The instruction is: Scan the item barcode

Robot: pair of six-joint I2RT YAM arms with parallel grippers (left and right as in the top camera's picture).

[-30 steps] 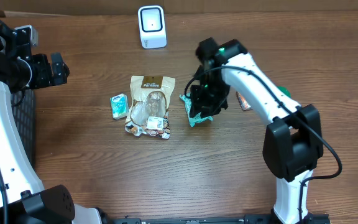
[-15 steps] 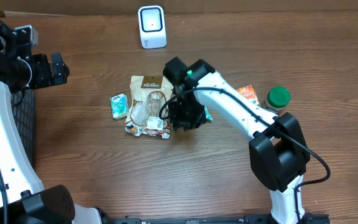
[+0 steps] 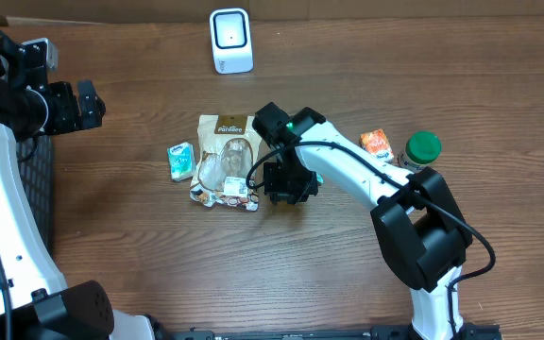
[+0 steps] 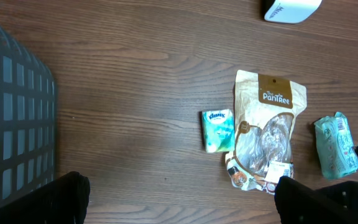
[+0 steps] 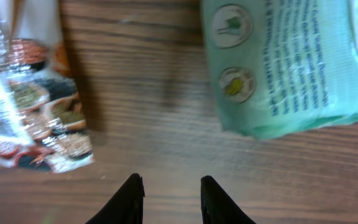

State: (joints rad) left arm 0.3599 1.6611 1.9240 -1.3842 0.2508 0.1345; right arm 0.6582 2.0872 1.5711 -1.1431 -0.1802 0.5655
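Right gripper [image 5: 169, 190] narrowly parted, empty — left gripper [image 4: 180, 193] wide apart — dark wood-grain table [image 3: 159, 264]

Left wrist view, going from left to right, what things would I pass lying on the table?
Black mesh basket → tissue pack → tan snack bag → green packet.

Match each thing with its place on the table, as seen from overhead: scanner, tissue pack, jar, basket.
Things:
1. scanner
2. tissue pack
3. jar
4. basket

Places:
A. beside the orange packet
B. at the table's left edge
C. just left of the brown bag
D. alone near the far edge

Pairs: 1-D, 2-C, 3-A, 4-B
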